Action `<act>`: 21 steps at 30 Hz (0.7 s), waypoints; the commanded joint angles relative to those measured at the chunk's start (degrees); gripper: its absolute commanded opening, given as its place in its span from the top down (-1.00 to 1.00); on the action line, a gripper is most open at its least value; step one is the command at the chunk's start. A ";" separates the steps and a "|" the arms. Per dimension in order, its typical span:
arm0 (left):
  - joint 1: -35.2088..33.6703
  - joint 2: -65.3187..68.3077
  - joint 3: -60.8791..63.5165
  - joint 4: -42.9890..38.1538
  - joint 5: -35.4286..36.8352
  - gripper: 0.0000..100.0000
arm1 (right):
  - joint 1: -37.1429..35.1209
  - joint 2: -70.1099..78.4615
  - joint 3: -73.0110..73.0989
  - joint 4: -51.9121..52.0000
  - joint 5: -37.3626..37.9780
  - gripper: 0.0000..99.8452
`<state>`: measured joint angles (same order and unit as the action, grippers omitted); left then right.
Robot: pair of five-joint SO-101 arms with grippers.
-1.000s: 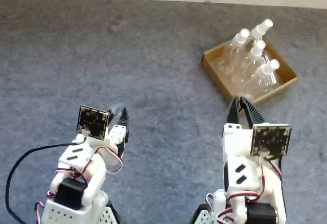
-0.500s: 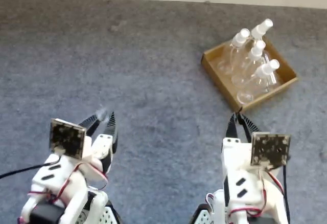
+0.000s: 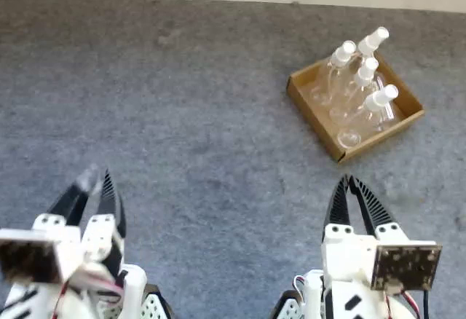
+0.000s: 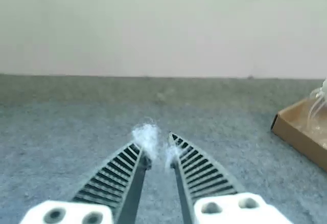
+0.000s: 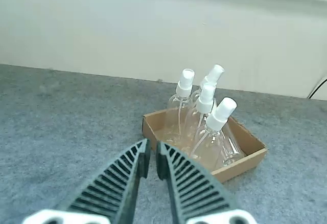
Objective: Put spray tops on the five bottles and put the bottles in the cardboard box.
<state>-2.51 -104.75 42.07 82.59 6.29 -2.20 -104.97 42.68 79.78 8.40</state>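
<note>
At the table's near edge, you're holding left gripper (image 3: 91, 186) narrowly apart and right gripper (image 3: 349, 183) nearly closed, both empty. Bottles (image 3: 348, 86) are standing in the box (image 3: 312, 117), ahead of the right gripper.

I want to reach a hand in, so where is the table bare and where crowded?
Bare: the table left of the box, and the gap between the left gripper and right gripper. Crowded: inside the box, packed with bottles; the strip between it and the right gripper is narrow.
</note>
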 commanded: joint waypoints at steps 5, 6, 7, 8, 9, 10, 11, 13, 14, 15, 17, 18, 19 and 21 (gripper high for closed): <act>-0.75 0.04 -11.47 5.98 -0.70 0.99 | -0.40 -0.40 -6.37 5.58 0.62 0.98; -0.75 0.04 -11.65 6.33 -0.70 0.99 | -0.40 -0.40 -6.37 5.67 0.62 0.98; -0.75 0.04 -12.09 6.95 -0.70 0.99 | -0.31 -0.48 -6.64 5.76 0.62 0.98; -0.75 0.04 -12.79 7.82 -0.70 0.99 | -0.22 -0.48 -7.52 5.85 0.62 0.98; -0.75 0.04 -13.67 8.53 -0.70 0.99 | -0.22 -0.48 -8.75 6.64 0.53 0.98; -0.75 0.04 -14.90 9.23 -0.70 0.99 | -0.22 -0.48 -10.51 7.43 0.53 0.98; -0.75 0.04 -16.31 9.76 -0.70 0.99 | -0.22 -0.48 -12.53 8.04 0.53 0.98; -0.75 0.04 -18.51 10.55 -0.70 0.99 | -0.22 -0.48 -16.04 8.57 0.53 0.98; -0.75 0.04 -19.12 10.90 -0.70 0.99 | -0.22 -0.48 -17.36 8.66 0.53 0.98; -0.75 0.04 -19.65 11.43 -0.70 0.99 | -0.22 -0.48 -18.59 9.10 0.53 0.98; -0.75 0.04 -20.97 13.36 -0.70 0.99 | -0.22 -0.48 -20.09 11.47 0.53 0.98; -0.75 0.04 -22.11 14.51 -0.70 0.99 | -0.13 -0.48 -20.70 12.62 0.53 0.98; -0.75 0.04 -23.60 15.47 -0.70 0.99 | -0.13 -0.48 -21.32 13.49 0.53 0.98; -0.75 0.04 -26.77 16.26 -0.70 0.99 | -0.13 -0.48 -23.34 14.99 0.53 0.98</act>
<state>-2.86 -104.84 21.85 96.84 6.02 -2.02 -105.23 23.08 92.97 8.48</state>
